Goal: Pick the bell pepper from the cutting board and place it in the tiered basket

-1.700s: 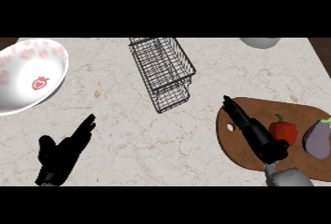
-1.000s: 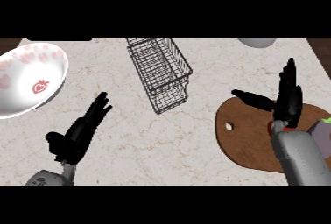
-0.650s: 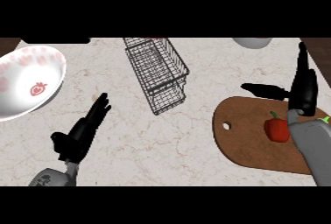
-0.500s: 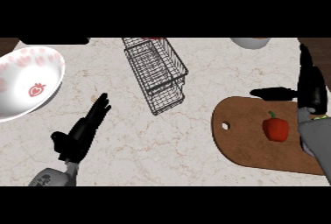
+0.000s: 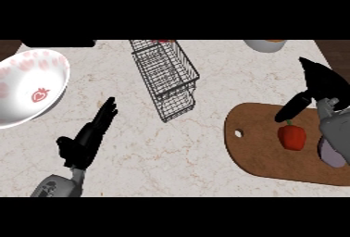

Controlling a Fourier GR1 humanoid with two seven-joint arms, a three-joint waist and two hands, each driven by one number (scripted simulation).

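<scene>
A red bell pepper (image 5: 292,137) with a green stem lies on the brown cutting board (image 5: 259,152) at the right. My right hand (image 5: 321,83) hovers just above and beyond it, fingers straight and thumb pointing down toward the pepper's stem, holding nothing. The black wire tiered basket (image 5: 166,78) stands at the top centre of the counter. My left hand (image 5: 85,141) rests open at the lower left, fingers pointing up and to the right.
A large white bowl with red strawberry marks (image 5: 27,88) sits at the left edge. A purple eggplant (image 5: 331,155) lies on the board's right end, partly behind my right forearm. A small white bowl (image 5: 266,45) is at the top right.
My right hand has swung up and to the right off the board, uncovering the pepper, then lowered toward it. The left hand lifted slightly and then stayed still.
</scene>
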